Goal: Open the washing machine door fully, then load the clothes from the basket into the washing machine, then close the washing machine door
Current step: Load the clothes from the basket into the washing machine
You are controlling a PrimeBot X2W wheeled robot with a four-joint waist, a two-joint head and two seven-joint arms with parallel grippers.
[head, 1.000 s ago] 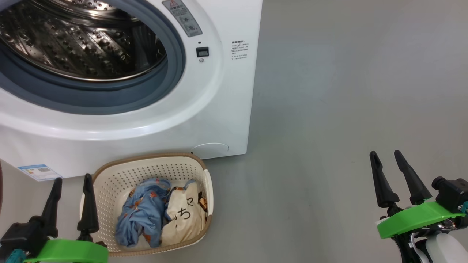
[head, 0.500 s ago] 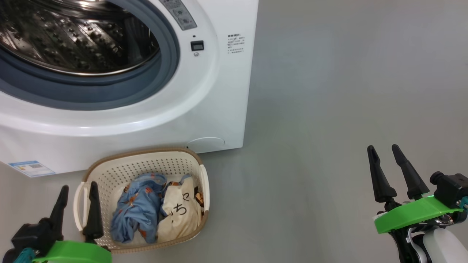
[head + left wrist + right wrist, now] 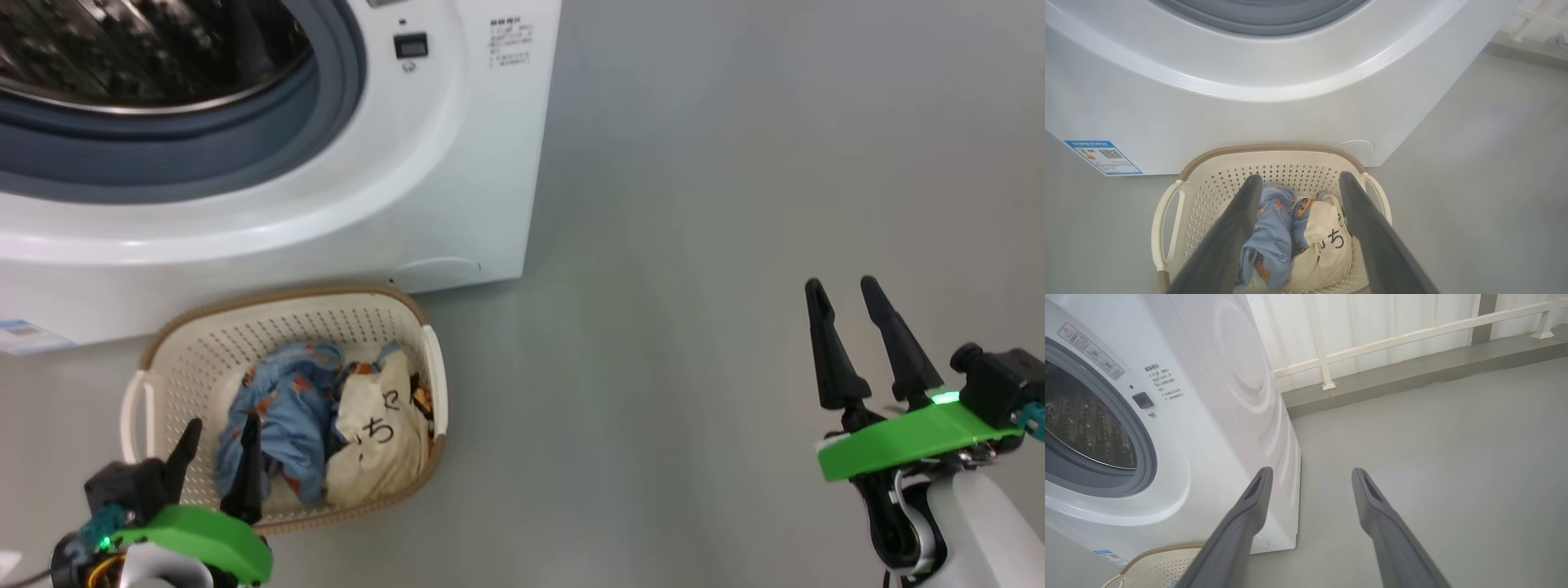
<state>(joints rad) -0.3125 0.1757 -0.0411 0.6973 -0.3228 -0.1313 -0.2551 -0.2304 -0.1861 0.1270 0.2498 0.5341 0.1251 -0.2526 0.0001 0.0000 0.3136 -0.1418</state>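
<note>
The washing machine (image 3: 457, 163) stands at the upper left, its steel drum (image 3: 122, 49) and grey seal exposed; the washing machine door is out of view. In front of it the cream basket (image 3: 286, 292) sits on the floor holding the clothes: a light blue garment (image 3: 277, 416) and a cream one with black characters (image 3: 375, 433). My left gripper (image 3: 222, 429) is open over the basket's near left side, fingers beside the blue garment. In the left wrist view the left gripper (image 3: 1301, 177) frames the clothes (image 3: 1327, 245) in the basket (image 3: 1269, 148). My right gripper (image 3: 840, 286) hangs open and empty over bare floor at the right.
Grey floor (image 3: 694, 204) stretches to the right of the machine. A blue label (image 3: 1102, 157) marks the machine's lower left corner. In the right wrist view the right gripper (image 3: 1311, 470) points past the washing machine (image 3: 1208, 396) at a white railing (image 3: 1327, 355) and a raised ledge behind.
The head view has tilted down, so everything has shifted up. My left gripper has moved from left of the basket to over its near left side, by the blue garment. Both grippers stayed open.
</note>
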